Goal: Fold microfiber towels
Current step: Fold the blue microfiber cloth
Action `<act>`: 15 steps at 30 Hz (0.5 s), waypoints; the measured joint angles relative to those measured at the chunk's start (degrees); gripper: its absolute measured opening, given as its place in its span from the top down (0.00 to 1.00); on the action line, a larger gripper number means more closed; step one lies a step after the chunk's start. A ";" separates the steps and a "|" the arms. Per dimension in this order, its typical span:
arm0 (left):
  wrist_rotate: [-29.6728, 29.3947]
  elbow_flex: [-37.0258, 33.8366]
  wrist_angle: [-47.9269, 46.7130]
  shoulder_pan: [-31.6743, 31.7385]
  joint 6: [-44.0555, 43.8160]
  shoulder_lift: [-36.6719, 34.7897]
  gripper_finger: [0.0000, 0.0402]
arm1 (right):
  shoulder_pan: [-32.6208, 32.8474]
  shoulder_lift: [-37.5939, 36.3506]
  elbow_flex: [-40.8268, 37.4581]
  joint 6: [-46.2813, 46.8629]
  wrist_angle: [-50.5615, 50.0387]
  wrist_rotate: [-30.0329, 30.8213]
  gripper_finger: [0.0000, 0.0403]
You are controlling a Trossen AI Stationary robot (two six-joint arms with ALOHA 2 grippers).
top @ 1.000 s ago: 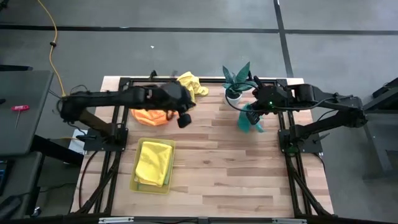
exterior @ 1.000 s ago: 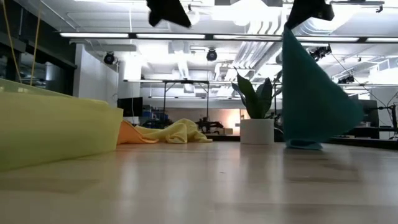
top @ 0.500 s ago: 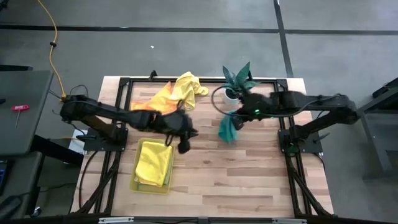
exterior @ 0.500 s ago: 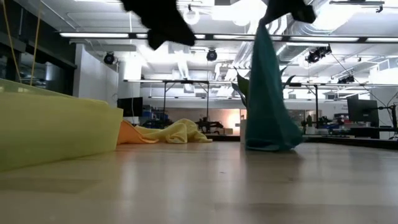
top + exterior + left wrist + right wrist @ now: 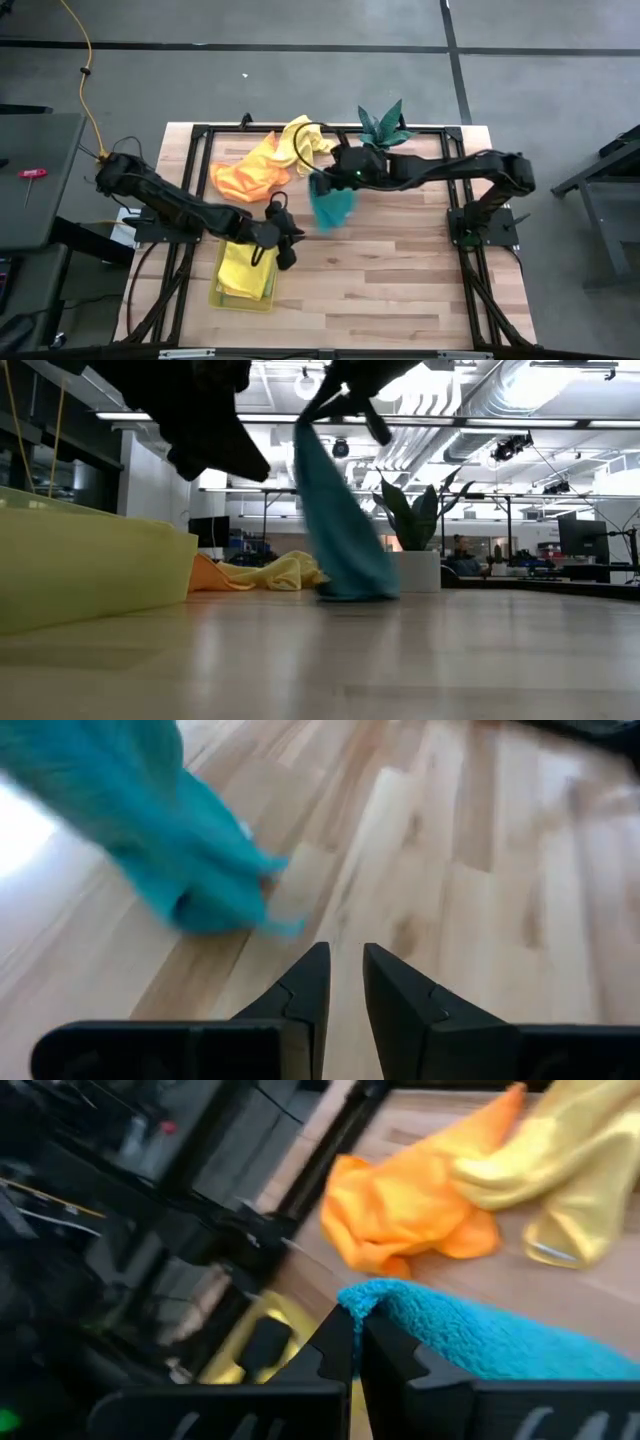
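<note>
Since the earlier frames the right end effector (image 5: 322, 183) has swung across from beside the potted plant (image 5: 380, 130) toward the middle of the tabletop (image 5: 400, 270), carrying the teal towel (image 5: 332, 205) with it, while the left end effector (image 5: 284, 250) has dropped from over the orange towel (image 5: 247, 176) to the far right corner of the yellow tray (image 5: 243, 298). The high view alone gives the whole layout — a yellow towel (image 5: 305, 140) bunched at the far edge touching the orange one, another yellow towel (image 5: 248, 260) folded flat in the tray. The low view instead shows the teal towel (image 5: 340, 525) hanging as a long drape whose lower end rests on the wood, something the overhead picture flattens into a crumpled patch. The right wrist view shows its fingers (image 5: 335, 1350) pressed together on a fuzzy teal edge (image 5: 470, 1330), with the orange towel (image 5: 410, 1210) and yellow towel (image 5: 570, 1170) beyond. The left wrist view shows its fingers (image 5: 305, 990) a narrow gap apart and gripping nothing, above bare wood, with the teal towel's lower end (image 5: 190, 860) blurred ahead. In the low view the left arm is only a dark mass cut off at the top, and the tray (image 5: 90, 565) wall hides its contents — the folded towel cannot be seen there. An olive-green towel cannot be made out in any view.
</note>
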 joint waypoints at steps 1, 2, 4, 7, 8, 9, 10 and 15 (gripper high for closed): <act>-0.64 -0.09 -0.19 -0.10 -0.38 0.40 0.86 | -0.27 0.05 0.00 -0.03 -0.77 -0.52 1.00; -1.32 -0.08 0.02 -0.11 -0.56 0.85 0.86 | -0.45 0.04 0.00 -0.06 -2.47 -0.62 1.00; -2.95 -0.07 0.06 -0.11 -0.85 1.67 0.86 | -0.55 0.03 0.00 -0.10 -6.12 -0.53 1.00; -5.82 -0.07 0.02 0.15 -1.65 3.25 0.86 | -0.44 -0.30 -0.02 -0.50 -11.05 -0.33 1.00; -6.62 -0.07 0.05 0.59 -2.39 3.83 0.85 | -0.35 -0.37 0.00 -0.60 -11.88 -0.30 1.00; -6.78 -0.05 0.11 1.27 -3.21 4.38 0.84 | -0.22 -0.40 -0.01 -0.65 -12.90 -0.27 1.00; -6.66 -0.05 -0.04 2.10 -3.86 4.94 0.83 | -0.13 -0.40 -0.01 -0.88 -13.67 -0.28 1.00; -2.28 -0.02 -2.99 7.71 -8.48 5.99 0.70 | -0.13 -0.51 -0.01 -1.30 -14.45 -0.30 1.00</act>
